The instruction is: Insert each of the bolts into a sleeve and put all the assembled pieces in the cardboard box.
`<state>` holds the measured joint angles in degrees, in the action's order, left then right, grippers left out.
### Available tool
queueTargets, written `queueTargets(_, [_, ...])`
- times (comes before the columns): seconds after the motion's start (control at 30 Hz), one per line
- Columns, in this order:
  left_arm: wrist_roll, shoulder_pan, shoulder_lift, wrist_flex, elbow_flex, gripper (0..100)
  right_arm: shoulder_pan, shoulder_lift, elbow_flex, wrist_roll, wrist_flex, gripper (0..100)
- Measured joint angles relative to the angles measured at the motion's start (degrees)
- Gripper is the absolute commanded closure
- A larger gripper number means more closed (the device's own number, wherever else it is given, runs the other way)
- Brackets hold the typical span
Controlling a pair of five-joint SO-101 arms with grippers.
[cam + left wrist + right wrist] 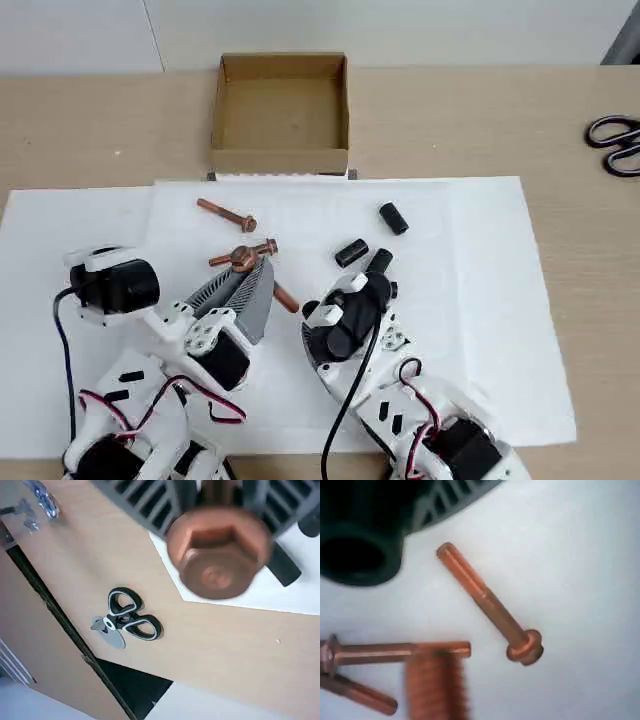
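Two grippers are each holding a part in front of the cardboard box.
The left gripper is clamping a copper bolt, head upward, and the right gripper is pinching a black sleeve; three loose bolts and three more sleeves are lying on the white paper in front of the box.

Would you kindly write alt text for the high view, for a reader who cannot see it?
The left gripper holds a copper bolt head up and the right gripper holds a black sleeve, side by side over white paper on a wooden table. Loose bolts and three more sleeves lie on the paper, with an open cardboard box beyond.
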<state>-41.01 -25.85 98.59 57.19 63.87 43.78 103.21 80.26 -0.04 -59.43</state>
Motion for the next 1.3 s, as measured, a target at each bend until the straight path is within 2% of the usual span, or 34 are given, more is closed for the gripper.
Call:
queueTargets(0.3, [0.0,0.0,0.0,-0.2,2.2,100,3.3,0.0,0.0,2.4,0.0,99.6])
queueTargets(0.67, [0.0,0.0,0.0,-0.2,4.1,100,3.3,0.0,0.0,2.8,1.5,99.6])
queueTargets(1.07, [1.6,-3.0,0.0,-0.4,6.9,100,3.4,0.0,0.0,2.8,1.6,99.6])
queueTargets(1.3, [7.8,-6.9,0.0,1.2,6.9,100,3.3,0.0,0.0,2.8,1.6,99.6])
